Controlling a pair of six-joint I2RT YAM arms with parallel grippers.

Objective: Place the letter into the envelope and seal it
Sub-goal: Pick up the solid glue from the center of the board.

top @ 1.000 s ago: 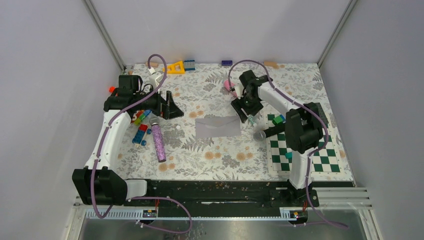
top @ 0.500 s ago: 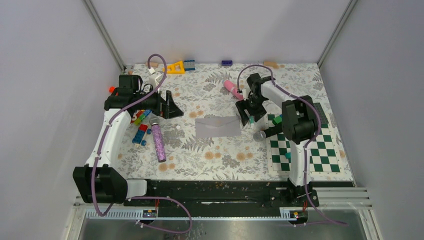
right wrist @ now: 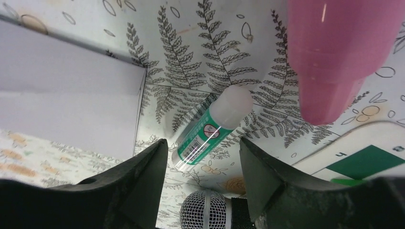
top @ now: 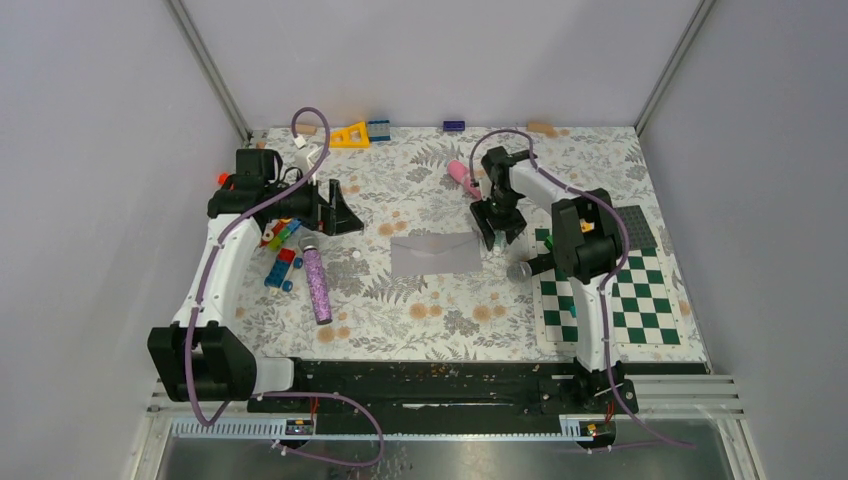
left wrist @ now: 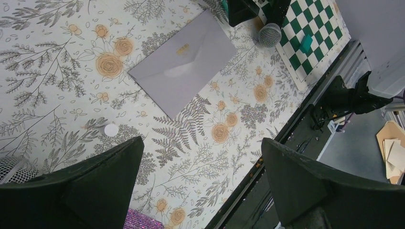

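Envelope (top: 435,255) flat on bench (top: 430,320): light, limp paper; likely best pinched at an edge. Left pincer (left wrist: 201,143) spread; right pincer (right wrist: 200,145) spread astride glue stick (right wrist: 207,133).

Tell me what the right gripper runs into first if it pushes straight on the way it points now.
Most likely the green-and-white glue stick, lying on the floral cloth straight ahead of the right gripper, framed by its open jaws. Depth is hard to judge.

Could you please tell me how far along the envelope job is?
Done: unclear; the envelope lies flat, flap down, contents hidden. In hand: the open right hand straddles the glue stick without gripping it. Left: gluing and sealing the flap.
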